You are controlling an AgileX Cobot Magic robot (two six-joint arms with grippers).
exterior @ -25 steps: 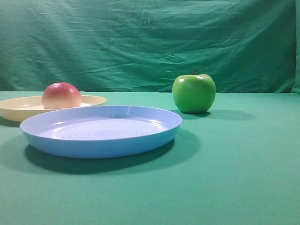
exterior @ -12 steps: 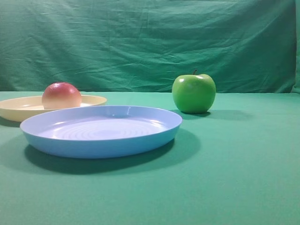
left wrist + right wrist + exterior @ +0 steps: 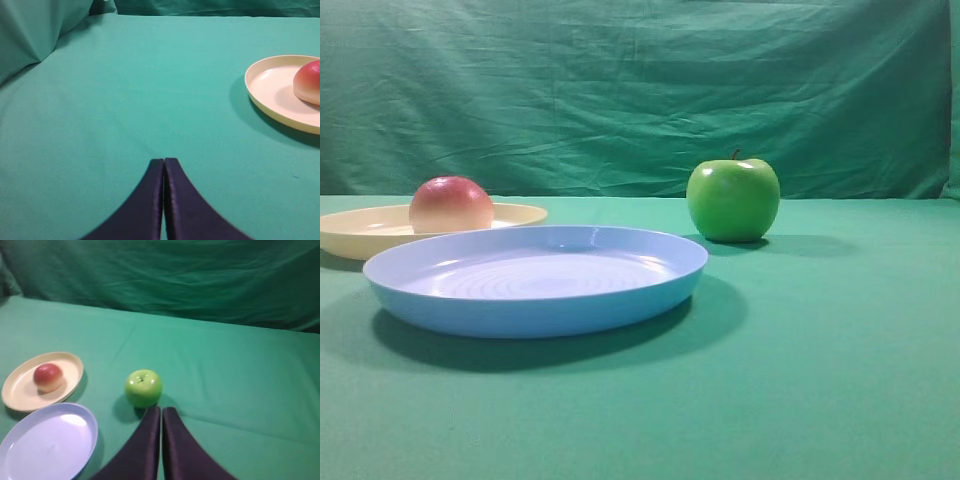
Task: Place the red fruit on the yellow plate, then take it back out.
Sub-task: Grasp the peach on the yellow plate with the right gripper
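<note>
Sitting inside the shallow round pale cream-yellow plastic plate [image 3: 360, 232]: round smooth red fruit [image 3: 451, 204], red on top, fading to pale yellow-peach underneath, resting toward the plate's right part in the high view. Standing just in front of that plate: larger light-blue round plastic plate [image 3: 535, 280]. Sitting off to the right on the green cloth-covered table [image 3: 840, 350], well apart from both plates: shiny green apple with a stem [image 3: 733, 198]. Hovering over bare cloth left of the yellow plate: left gripper [image 3: 164, 162], fingers pressed together, pinching nothing. Hanging just short of the green apple: right gripper [image 3: 161, 410], likewise pressed together and touching nothing. Nothing differing from the earlier frames; fruit, plates and apple lying in the same spots.
</note>
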